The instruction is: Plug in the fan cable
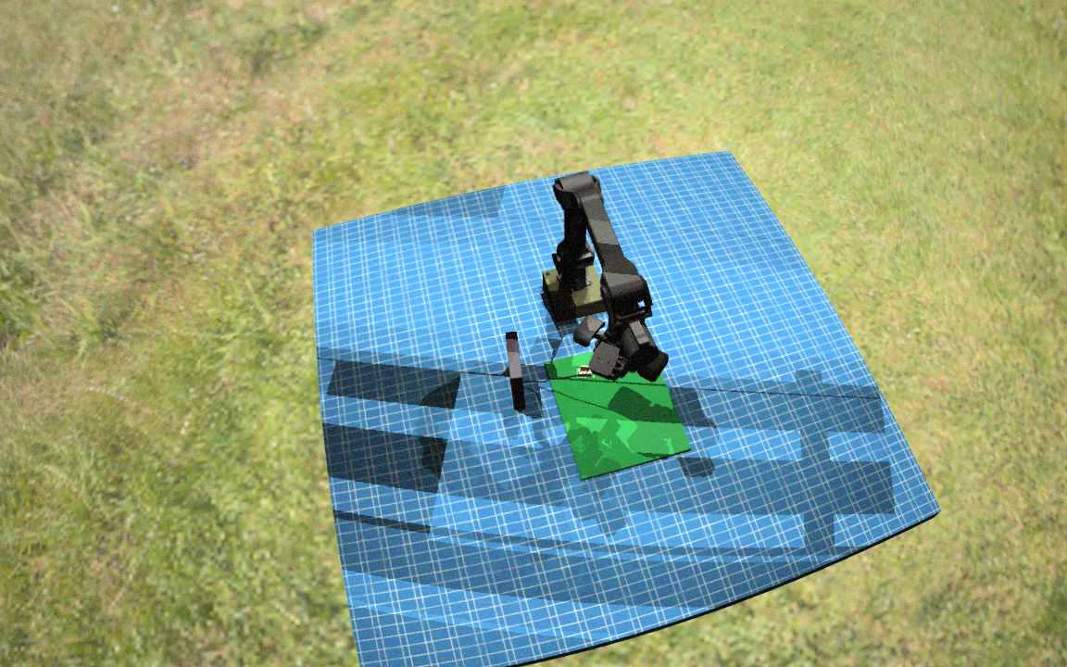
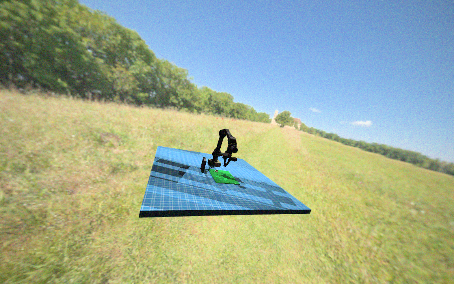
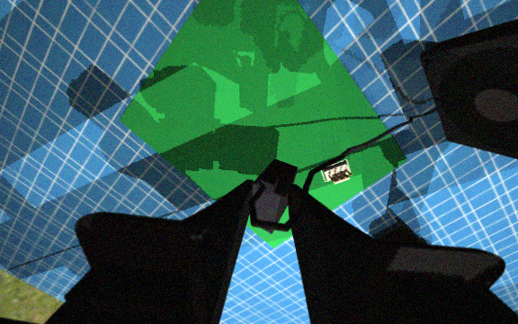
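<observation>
While the pincer (image 3: 270,188) is gripping the plug (image 3: 270,204), likely for lining up | header (image 1: 584,372) (image 3: 337,172) is sitting bare on the board (image 1: 628,439) (image 2: 226,178) (image 3: 295,112) | cable (image 3: 371,141) is trailing fanward

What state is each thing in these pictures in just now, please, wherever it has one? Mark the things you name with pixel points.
Gripper (image 3: 270,188): shut on the plug, raised above the board.
Plug (image 3: 278,173): held between the fingers, not on the header.
Cable (image 3: 369,143): attached to the plug, running toward the fan.
Four-pin header (image 1: 584,372) (image 3: 337,172): unoccupied, pins exposed.
Board (image 1: 633,435) (image 2: 226,179) (image 3: 331,103): lying flat.
Fan (image 1: 514,371) (image 2: 203,165) (image 3: 470,90): standing on edge.
</observation>
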Robot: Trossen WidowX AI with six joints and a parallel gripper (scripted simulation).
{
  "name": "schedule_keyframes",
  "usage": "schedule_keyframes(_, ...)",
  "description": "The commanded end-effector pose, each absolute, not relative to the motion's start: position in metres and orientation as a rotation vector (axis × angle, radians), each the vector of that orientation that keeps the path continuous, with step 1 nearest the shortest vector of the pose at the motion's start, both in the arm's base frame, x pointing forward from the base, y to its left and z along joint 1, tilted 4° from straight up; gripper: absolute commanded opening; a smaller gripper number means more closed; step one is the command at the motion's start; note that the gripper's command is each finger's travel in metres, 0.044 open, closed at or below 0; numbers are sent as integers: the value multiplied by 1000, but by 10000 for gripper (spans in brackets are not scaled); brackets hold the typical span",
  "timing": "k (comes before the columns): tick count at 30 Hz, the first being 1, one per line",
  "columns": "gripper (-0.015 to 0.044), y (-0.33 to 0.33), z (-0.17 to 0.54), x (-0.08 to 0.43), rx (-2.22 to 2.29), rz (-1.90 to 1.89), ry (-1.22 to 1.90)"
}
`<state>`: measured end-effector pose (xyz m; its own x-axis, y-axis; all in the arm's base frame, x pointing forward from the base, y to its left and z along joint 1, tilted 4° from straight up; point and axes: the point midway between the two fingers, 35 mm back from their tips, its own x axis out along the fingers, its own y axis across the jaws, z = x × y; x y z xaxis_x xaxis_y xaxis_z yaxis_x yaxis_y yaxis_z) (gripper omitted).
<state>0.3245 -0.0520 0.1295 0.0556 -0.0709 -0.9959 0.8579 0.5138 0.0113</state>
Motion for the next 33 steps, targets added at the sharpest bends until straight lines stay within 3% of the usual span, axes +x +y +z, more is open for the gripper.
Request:
schedule_keyframes(1, 0, -54, 127, 331, 734, -828, 1297)
schedule_keyframes(33, 0, -57, 97, 357, 479, -855, 1052)
